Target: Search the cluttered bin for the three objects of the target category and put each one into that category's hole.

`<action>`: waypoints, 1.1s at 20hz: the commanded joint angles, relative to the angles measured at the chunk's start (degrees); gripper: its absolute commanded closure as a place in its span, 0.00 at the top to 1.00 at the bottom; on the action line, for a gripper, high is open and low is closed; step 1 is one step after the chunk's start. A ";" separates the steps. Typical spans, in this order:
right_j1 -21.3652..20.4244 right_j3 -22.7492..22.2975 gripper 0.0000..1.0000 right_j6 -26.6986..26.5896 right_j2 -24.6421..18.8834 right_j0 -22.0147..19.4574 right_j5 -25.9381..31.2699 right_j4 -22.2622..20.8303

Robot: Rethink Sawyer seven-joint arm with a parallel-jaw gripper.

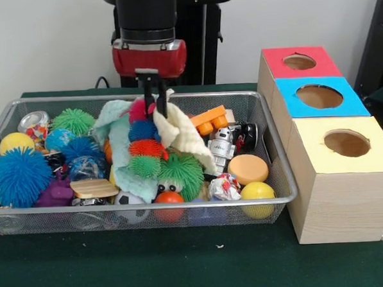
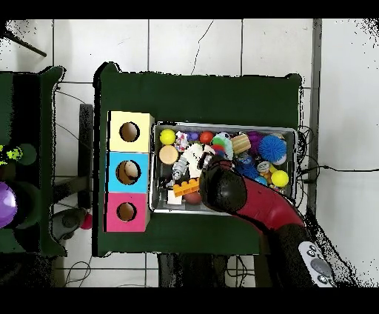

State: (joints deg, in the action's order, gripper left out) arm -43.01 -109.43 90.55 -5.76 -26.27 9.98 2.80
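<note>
one risk we see: our end effector (image 1: pixel 155 100), fingers nearly closed above the bin (image 1: pixel 280 177), may carry the pale cloth (image 1: pixel 178 136) along with the puffer-ball toy (image 1: pixel 146 130), missing the red box's hole (image 1: pixel 299 62).

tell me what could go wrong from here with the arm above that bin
1. The gripper is above the bin, lifting a cloth off the pile, by a pink puffer ball. It is lifting the cloth together with the puffer-ball toy.
2. Pulling the cloth could drag out or scatter the puffer balls under it, such as the green one.
3. The red-topped hole is the farthest box, so a loose grasp could drop the ball on the way.
</note>
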 commanded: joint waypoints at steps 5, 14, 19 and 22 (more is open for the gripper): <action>-2.91 -3.15 0.00 15.61 -2.13 5.49 1.60 6.34; -4.05 -2.23 0.00 16.93 2.41 12.24 3.52 10.29; -3.70 -1.29 0.00 17.08 5.70 16.54 3.50 11.90; -2.25 0.12 0.00 14.34 7.44 18.08 4.00 10.58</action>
State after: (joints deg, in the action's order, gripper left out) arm -46.31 -109.51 90.55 -2.96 -10.49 9.99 11.05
